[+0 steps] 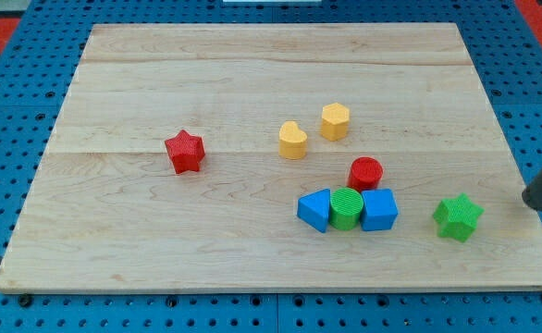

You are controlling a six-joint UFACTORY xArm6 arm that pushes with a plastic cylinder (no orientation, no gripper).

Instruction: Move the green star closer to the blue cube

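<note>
**A:** Camera view first, nearest things: where does the green plastic star block [458,217] sit?

**B:** Low on the pale wooden board [160,240], toward the view's bottom right. The blue plastic cube [379,209] lies at its nine o'clock, near but apart. That cube touches a green plastic cylinder [347,208], which touches a blue plastic wedge-like block [315,210]. A red plastic cylinder [365,172] sits just behind them at twelve o'clock.

**A:** And my tip?

**B:** My tip [534,203] is at the star's three o'clock, off the board's right edge, not touching it. No claw exists here, only a dark rod, so nothing opens or closes.

**A:** How will the star handle?

**B:** Likely light, rigid and quick to slide on smooth wood. Its points may make it spin if struck off-centre, so I'd press the side at three o'clock, squarely through its middle, toward nine o'clock.

**A:** Farther back?

**B:** A yellow plastic heart-like block [292,141] and a yellow plastic hexagonal block [335,121] sit mid-board; a red plastic star [184,152] lies well apart at the view's left.
</note>
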